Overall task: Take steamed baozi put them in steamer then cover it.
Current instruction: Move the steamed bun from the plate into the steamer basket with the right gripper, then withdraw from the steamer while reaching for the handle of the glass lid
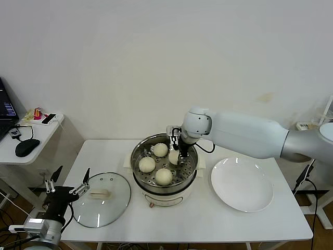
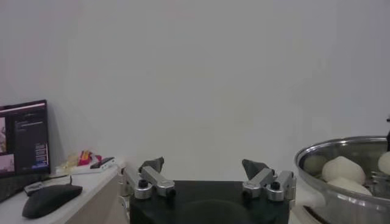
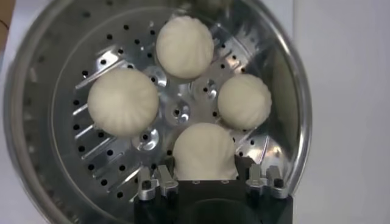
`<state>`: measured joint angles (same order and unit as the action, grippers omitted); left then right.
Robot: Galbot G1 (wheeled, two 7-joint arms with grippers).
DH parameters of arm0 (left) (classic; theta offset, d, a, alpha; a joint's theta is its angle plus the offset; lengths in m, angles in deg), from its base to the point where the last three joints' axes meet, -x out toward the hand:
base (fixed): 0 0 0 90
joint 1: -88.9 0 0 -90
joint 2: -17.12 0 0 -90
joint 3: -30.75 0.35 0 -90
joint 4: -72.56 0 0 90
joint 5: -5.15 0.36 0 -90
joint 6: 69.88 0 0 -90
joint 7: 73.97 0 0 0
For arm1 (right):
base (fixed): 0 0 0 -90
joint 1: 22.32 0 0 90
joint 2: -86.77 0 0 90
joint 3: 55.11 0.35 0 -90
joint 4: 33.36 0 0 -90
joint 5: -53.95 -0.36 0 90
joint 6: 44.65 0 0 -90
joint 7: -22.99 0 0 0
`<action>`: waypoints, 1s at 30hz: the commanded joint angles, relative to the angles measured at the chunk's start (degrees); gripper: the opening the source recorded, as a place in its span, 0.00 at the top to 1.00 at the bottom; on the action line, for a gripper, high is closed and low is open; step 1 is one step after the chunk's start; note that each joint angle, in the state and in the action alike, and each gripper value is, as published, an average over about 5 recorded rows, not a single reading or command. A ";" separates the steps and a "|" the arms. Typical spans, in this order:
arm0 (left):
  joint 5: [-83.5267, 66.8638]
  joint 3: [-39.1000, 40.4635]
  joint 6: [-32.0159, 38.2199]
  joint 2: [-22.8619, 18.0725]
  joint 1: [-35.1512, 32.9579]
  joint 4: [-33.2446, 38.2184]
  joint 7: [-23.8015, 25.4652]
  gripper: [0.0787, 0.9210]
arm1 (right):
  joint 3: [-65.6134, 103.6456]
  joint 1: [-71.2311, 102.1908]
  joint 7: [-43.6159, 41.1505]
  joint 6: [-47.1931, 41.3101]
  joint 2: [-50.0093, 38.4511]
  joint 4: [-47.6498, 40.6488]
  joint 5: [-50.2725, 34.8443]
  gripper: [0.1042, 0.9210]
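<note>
The steamer [image 1: 137, 157] stands mid-table with its perforated tray [image 3: 79, 155] showing. Three steamed baozi [image 3: 184, 45] [image 3: 123, 100] [image 3: 244, 100] rest on the tray. On the side toward the plate sits a fourth baozi [image 3: 204, 146], and my right gripper [image 3: 204, 163] is lowered into the pot and shut on its sides. From the head it is the baozi [image 1: 173, 157] under the right gripper [image 1: 178, 152]. The cover [image 1: 101, 200], a glass lid with a cream handle, lies flat left of the steamer. My left gripper [image 1: 73, 170] [image 2: 203, 163] hovers open beside the lid, holding nothing.
An empty white plate [image 1: 242, 184] lies right of the steamer. A side table [image 1: 36, 133] with a mouse [image 2: 49, 198] and a laptop [image 2: 23, 137] stands off to the left. My right arm reaches in over the table from the right.
</note>
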<state>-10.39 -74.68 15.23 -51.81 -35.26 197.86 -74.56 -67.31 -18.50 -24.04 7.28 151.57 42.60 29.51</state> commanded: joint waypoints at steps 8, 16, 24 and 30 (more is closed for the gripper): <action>-0.10 -0.14 0.01 -0.03 -0.10 -0.01 0.00 0.12 | -0.05 0.45 -0.03 -1.02 0.88 -0.41 0.96 0.28; -0.17 -0.11 -0.04 0.02 0.06 0.04 0.00 0.12 | 1.86 -2.62 -0.56 -0.79 -3.64 4.33 1.45 0.12; -0.29 0.14 -0.11 -0.12 0.33 -0.06 -0.11 0.12 | 7.54 -0.54 15.17 -1.00 -14.16 16.88 -4.17 0.12; -0.25 0.63 0.33 -0.44 0.54 -1.02 -0.20 0.12 | 24.49 15.98 35.37 4.77 -23.08 24.83 -8.50 0.12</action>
<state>-10.68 -74.25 15.30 -52.14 -34.79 197.49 -74.74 -60.05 -17.56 -12.98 6.92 141.06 54.77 26.55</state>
